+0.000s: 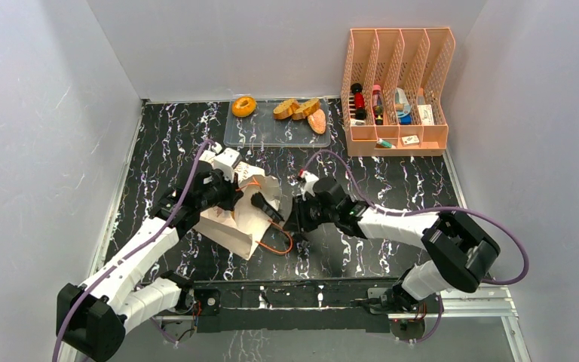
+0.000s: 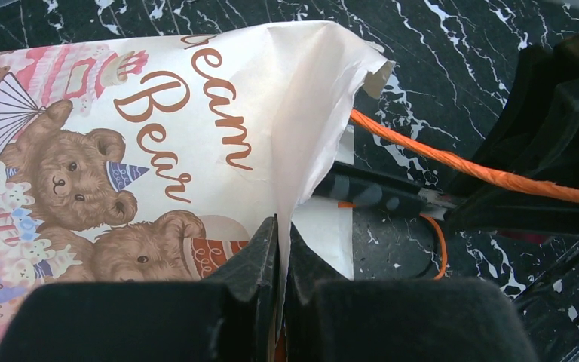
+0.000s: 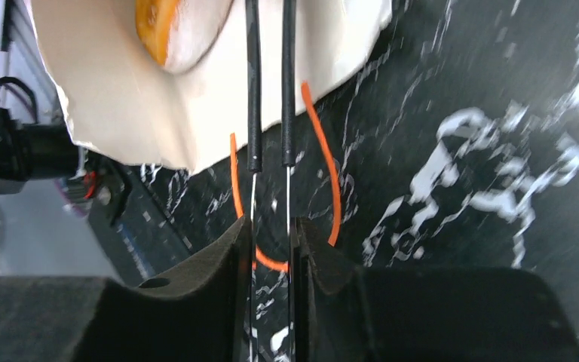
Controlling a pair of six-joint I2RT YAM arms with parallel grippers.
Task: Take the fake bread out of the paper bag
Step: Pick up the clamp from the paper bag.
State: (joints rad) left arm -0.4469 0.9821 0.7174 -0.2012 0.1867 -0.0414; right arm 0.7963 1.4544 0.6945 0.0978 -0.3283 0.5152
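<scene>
The cream paper bag (image 1: 243, 215) lies on its side mid-table, bear print showing (image 2: 83, 166), with its mouth toward the right arm. My left gripper (image 2: 283, 226) is shut on the bag's upper mouth edge and holds it up. My right gripper (image 3: 270, 226) is shut on thin black tongs (image 3: 271, 90), whose tips reach into the bag's mouth (image 1: 266, 205). One golden piece of fake bread (image 3: 167, 26) shows inside the bag, just left of the tong tips. A ring doughnut (image 1: 243, 105), brown slices (image 1: 295, 109) and a pinkish piece (image 1: 317, 121) lie in the clear tray (image 1: 271, 134).
An orange cord handle (image 1: 279, 245) trails from the bag onto the black marbled table, another (image 2: 497, 177) stretches across the left wrist view. A peach file organizer (image 1: 396, 90) with small items stands at the back right. White walls close in the sides.
</scene>
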